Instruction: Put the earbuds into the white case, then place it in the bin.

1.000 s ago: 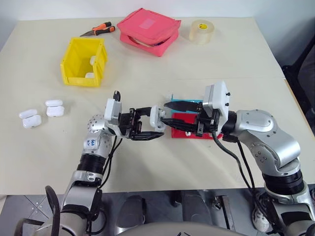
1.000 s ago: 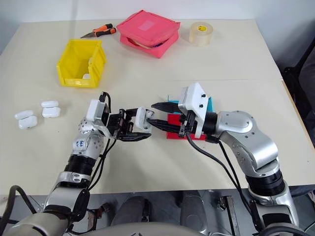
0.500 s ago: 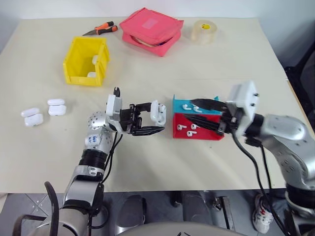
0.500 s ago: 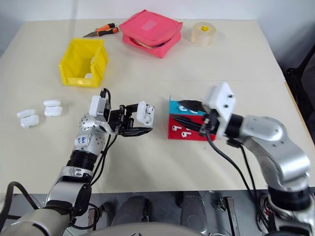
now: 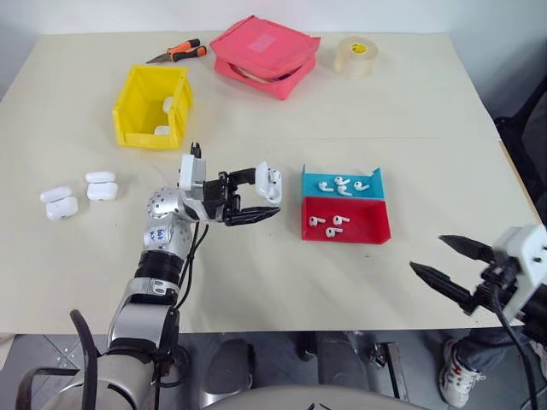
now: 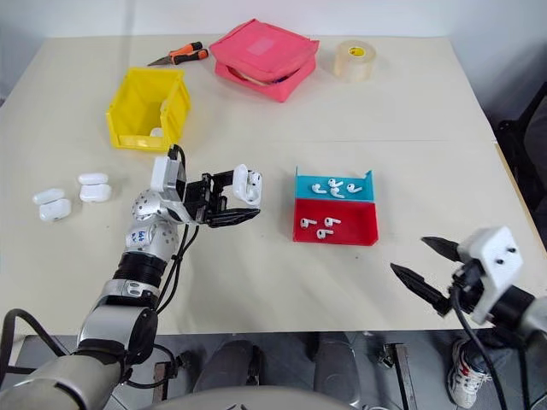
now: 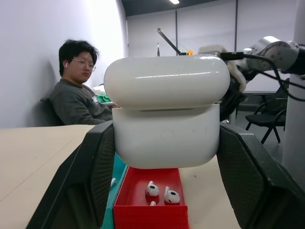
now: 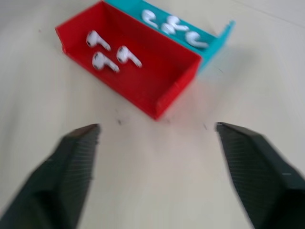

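The left gripper (image 5: 253, 195) pinches the white case (image 5: 271, 183) by its short ends above the table (image 5: 410, 111), just left of the red tray (image 5: 366, 229). The case's long axis spans the fingers; its lid is open. The right gripper (image 5: 450, 265) hangs spread wide at the table's near edge. The yellow bin (image 5: 138, 101) stands farther back.

Left claw (image 5: 256, 195) clamped on the white case; right claw (image 5: 446, 266) spread wide.
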`<action>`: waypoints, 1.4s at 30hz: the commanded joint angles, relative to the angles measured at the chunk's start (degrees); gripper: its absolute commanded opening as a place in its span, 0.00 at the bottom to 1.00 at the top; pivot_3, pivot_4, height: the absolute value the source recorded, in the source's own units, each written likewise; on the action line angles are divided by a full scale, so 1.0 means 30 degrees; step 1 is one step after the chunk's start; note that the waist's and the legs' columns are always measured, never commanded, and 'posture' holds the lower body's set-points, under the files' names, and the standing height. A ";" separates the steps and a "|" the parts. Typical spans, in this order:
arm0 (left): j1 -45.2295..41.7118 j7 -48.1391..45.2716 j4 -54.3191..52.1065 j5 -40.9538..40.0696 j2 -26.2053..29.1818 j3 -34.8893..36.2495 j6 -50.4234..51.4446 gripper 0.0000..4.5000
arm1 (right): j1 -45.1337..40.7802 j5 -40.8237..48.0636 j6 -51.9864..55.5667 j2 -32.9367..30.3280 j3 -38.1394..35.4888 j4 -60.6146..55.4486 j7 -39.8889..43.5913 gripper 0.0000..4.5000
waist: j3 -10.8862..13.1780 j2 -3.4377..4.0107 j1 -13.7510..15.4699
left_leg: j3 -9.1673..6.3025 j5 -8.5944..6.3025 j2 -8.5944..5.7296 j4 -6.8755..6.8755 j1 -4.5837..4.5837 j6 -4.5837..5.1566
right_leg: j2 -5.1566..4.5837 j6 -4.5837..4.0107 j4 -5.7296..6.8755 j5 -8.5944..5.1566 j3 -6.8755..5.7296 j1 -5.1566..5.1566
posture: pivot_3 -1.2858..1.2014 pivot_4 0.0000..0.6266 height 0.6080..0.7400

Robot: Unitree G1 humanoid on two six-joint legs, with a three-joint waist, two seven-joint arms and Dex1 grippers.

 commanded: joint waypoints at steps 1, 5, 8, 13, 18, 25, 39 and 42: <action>-0.0482 -0.1283 0.0040 0.0077 0.0053 0.0277 -0.0357 0.62 | 0.0763 -0.0036 -0.1136 -0.0096 -0.1632 0.0236 0.1032 1.00 | 0.0000 0.0000 -0.0001 | -0.0002 0.0000 0.0001 -0.0006 0.0008 0.0000 | 0.0002 -0.0001 0.0000 -0.0001 0.0001 0.0000 | 0.52 0.24 1.00; -0.0438 -0.1236 0.0007 0.0062 0.0090 0.0295 -0.0407 0.62 | 0.0836 0.0047 -0.1483 -0.0282 -0.1901 0.0389 0.1292 1.00 | 0.0000 -0.0001 0.0014 | -0.0002 -0.0002 -0.0003 -0.0002 0.0006 0.0004 | 0.0000 -0.0002 0.0000 0.0000 0.0005 0.0000 | 0.52 0.24 1.00; -0.0304 -0.1116 -0.0226 0.0066 0.0186 0.0320 -0.0409 0.62 | -0.0302 -0.0024 -0.1392 -0.0770 -0.1144 0.0359 0.0823 1.00 | 0.0000 0.0000 0.0013 | -0.0002 -0.0002 -0.0005 -0.0001 0.0006 0.0004 | -0.0001 -0.0002 0.0000 0.0000 0.0006 0.0000 | 0.52 0.24 1.00; -0.0022 -0.0432 -0.0661 0.0154 0.0466 0.0587 -0.0549 0.62 | -0.4389 -0.0608 0.0366 -0.2688 0.2274 0.0894 -0.1212 1.00 | 0.0000 0.0000 -0.0059 | -0.0002 -0.0002 -0.0006 0.0003 0.0016 0.0004 | 0.0002 -0.0008 0.0003 0.0004 0.0017 -0.0005 | 0.52 0.24 1.00; 0.0615 0.0248 -0.1233 0.0303 0.0637 0.0980 -0.0903 0.62 | -1.1264 -0.1650 0.1199 -0.3369 0.7978 0.3326 -0.2051 1.00 | 0.0002 0.0005 -0.0063 | -0.0009 -0.0002 -0.0006 0.0013 0.0007 0.0004 | 0.0002 -0.0016 0.0002 0.0007 0.0009 -0.0014 | 0.52 0.24 1.00; 0.2316 0.1266 -0.3320 0.0414 0.0631 0.1204 -0.0956 0.62 | -1.9777 -0.5525 0.1747 -0.3527 1.5596 0.9631 -0.0239 0.96 | 0.0003 0.0006 -0.0038 | -0.0022 -0.0001 -0.0019 0.0064 -0.0008 0.0009 | -0.0011 0.0005 -0.0013 0.0019 -0.0023 -0.0048 | 0.52 0.24 1.00; 0.4458 0.2821 -0.6163 0.0478 0.0443 0.1045 -0.0840 0.62 | -2.7827 -0.9968 0.4621 -0.1706 2.2048 1.6946 0.3713 0.63 | 0.0006 0.0015 -0.0347 | -0.0010 0.0001 0.0003 0.0088 -0.0042 0.0007 | -0.0011 0.0031 -0.0018 0.0034 -0.0046 -0.0085 | 0.52 0.24 1.00; 0.4501 0.2865 -0.6235 0.0465 0.0370 0.0984 -0.0882 0.62 | -2.8732 -1.0878 0.4844 -0.1055 2.2640 1.8524 0.3690 0.63 | 0.0006 0.0016 -0.0452 | -0.0010 0.0001 0.0001 0.0093 -0.0044 0.0006 | -0.0013 0.0031 -0.0016 0.0034 -0.0048 -0.0085 | 0.52 0.24 1.00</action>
